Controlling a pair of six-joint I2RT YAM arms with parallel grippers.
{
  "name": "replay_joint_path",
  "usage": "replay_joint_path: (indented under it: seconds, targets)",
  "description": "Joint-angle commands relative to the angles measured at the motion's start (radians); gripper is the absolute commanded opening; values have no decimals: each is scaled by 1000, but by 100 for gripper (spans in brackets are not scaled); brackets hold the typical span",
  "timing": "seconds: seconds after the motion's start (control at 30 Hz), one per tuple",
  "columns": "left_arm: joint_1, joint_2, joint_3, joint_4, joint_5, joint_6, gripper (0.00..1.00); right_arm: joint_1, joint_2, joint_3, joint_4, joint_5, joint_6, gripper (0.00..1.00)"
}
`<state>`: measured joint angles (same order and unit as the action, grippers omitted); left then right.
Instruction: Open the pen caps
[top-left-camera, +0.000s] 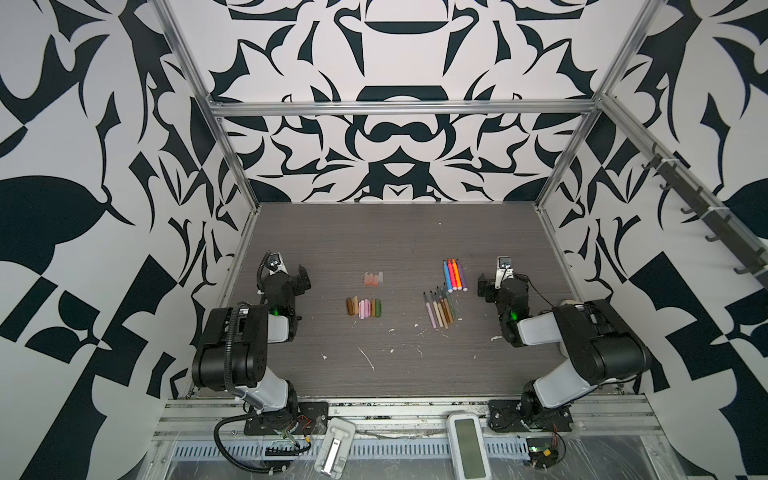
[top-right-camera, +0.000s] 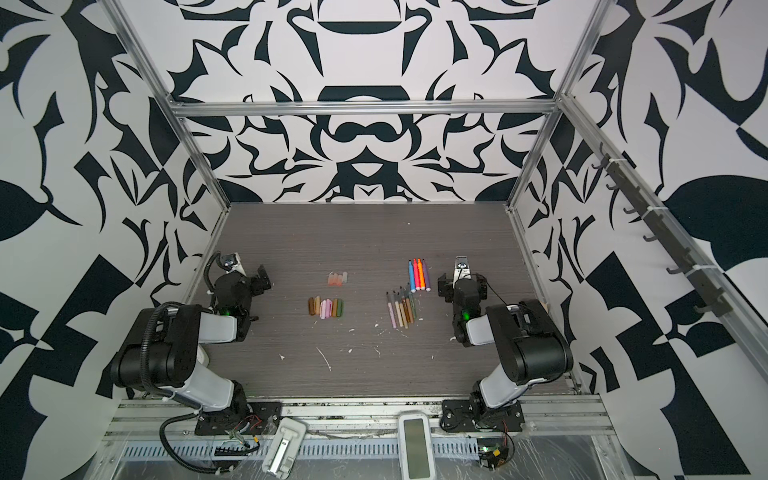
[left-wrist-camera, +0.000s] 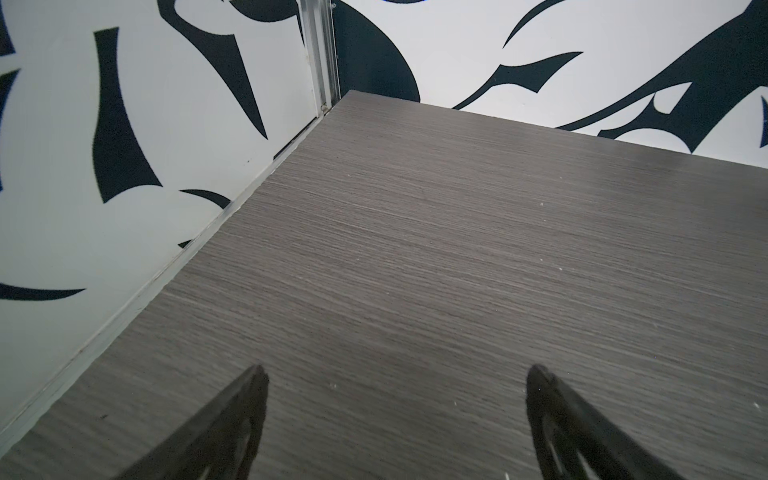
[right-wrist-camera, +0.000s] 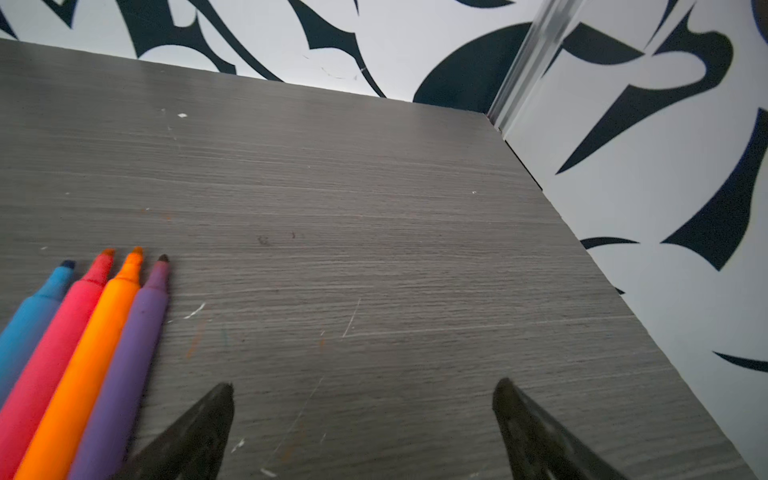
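Four bright pens (top-left-camera: 454, 275) (top-right-camera: 419, 274) lie side by side right of centre, with slimmer brown, tan and pink pens (top-left-camera: 441, 308) (top-right-camera: 402, 309) fanned just in front of them. In the right wrist view the blue, red, orange and purple pens (right-wrist-camera: 83, 353) show bare tips. Loose pen caps lie left of centre: translucent pinkish ones (top-left-camera: 372, 279) (top-right-camera: 337, 279) and a row of brown, pink and green ones (top-left-camera: 364, 308) (top-right-camera: 326, 308). My right gripper (right-wrist-camera: 363, 388) is open over bare table beside the purple pen. My left gripper (left-wrist-camera: 397, 374) is open near the left wall, holding nothing.
White flecks of debris (top-left-camera: 368, 357) are scattered over the front of the grey table (top-left-camera: 395, 232). The left wall (left-wrist-camera: 124, 166) and the right wall (right-wrist-camera: 665, 208) stand close to the grippers. A white device (top-left-camera: 467, 444) and a grey part (top-left-camera: 334, 446) lie on the front rail.
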<state>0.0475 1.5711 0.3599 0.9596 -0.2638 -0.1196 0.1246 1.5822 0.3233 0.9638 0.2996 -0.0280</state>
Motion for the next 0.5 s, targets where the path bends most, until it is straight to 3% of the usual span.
replay_joint_path:
  seconds: [0.0,0.47]
  targets:
    - [4,-9,-5,9,10,-10,99,-10,-18,22,-15,-2,41,100]
    - [4,-8,-5,8,10,-11,99,-10,-15,33,-35,-15,38,100]
